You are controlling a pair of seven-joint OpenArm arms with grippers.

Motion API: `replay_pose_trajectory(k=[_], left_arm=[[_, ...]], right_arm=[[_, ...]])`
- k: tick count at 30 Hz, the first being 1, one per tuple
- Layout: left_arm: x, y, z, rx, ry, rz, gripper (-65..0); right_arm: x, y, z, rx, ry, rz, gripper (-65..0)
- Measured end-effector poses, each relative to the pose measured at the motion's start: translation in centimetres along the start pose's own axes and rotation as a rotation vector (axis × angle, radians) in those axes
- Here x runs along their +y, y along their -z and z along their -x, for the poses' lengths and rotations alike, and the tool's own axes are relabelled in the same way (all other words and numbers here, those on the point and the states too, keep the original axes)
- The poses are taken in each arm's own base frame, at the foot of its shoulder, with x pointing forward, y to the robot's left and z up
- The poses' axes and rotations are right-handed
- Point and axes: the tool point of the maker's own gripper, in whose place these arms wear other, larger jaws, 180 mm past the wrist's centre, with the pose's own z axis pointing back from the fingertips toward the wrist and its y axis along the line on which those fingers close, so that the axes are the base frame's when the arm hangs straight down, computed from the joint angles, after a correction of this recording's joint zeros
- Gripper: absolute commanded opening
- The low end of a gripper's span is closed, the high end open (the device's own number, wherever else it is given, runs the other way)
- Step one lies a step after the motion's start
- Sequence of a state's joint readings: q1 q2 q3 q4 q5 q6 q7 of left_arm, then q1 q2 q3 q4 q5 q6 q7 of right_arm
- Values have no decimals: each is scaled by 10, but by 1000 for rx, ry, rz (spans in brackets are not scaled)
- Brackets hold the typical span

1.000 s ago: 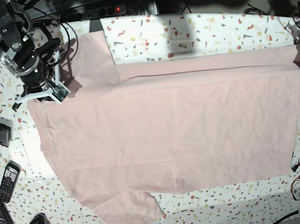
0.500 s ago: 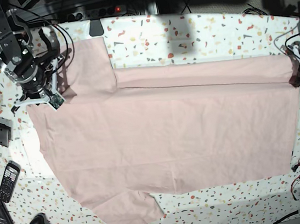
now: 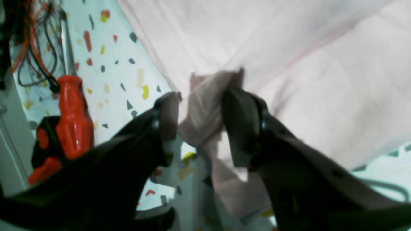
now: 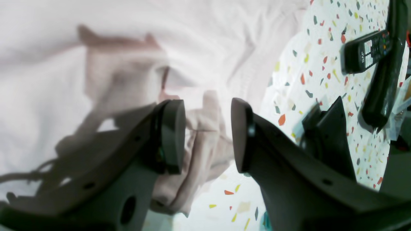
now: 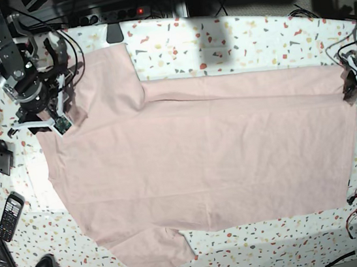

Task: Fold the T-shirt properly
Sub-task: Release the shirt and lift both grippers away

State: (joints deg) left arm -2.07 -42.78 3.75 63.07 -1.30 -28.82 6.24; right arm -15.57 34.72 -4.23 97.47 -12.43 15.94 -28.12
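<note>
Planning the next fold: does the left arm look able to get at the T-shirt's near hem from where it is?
Probably yes: the left claw stands open at the T-shirt's far corner, and nothing lies on the cloth between.

A white bench [image 5: 251,38] flecked with coloured chips fills the view. Beyond its far edge lies dark shadow, where a power strip [image 5: 110,14] shows a red light. Bright light falls on the bench's left side.

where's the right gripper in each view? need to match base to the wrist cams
Base: right gripper at upper left, at the T-shirt corner.
Right wrist: right gripper at centre, jaws parted, bunched pink cloth between them.
Left wrist: not in view.
Shared landmark: black remote, in base and right wrist views.
</note>
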Motion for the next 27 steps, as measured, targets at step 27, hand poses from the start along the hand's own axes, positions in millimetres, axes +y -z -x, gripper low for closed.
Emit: replay_pose_trajectory(k=[27], left_arm=[[0,-66,68,317,12,59,-397]], right_arm=[[90,-95,42,95,-150,-192,-423]])
